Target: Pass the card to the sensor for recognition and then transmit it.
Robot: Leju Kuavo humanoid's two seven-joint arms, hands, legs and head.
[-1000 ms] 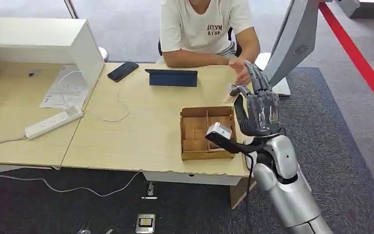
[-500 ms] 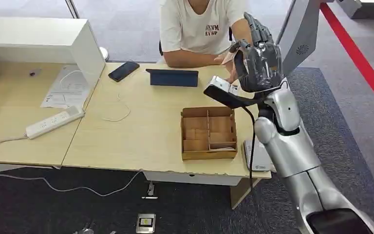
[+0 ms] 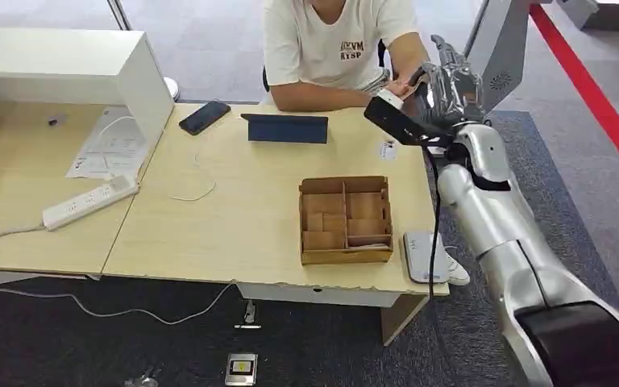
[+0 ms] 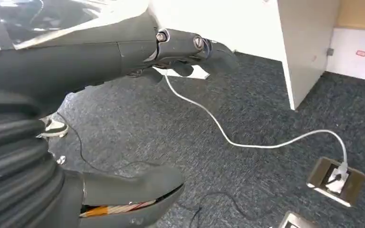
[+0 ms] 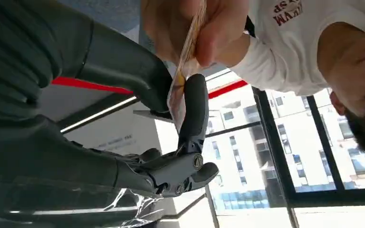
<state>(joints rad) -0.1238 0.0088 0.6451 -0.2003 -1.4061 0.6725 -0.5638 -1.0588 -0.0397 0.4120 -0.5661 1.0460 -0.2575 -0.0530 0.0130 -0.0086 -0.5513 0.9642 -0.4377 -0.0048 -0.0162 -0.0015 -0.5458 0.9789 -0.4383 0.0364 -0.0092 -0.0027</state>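
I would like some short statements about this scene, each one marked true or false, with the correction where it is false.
1. The robot's right hand pinches the thin pale card between thumb and a finger. True.
2. The person's hand also grasps that card. True.
3. The brown wooden divided box stands on the dark carpet. False: it stands on the light wooden table.
4. The black smartphone lies inside the box. False: it lies on the table, near the white cabinet.
5. The robot's left hand holds the card. False: it hangs over the carpet, holding nothing.
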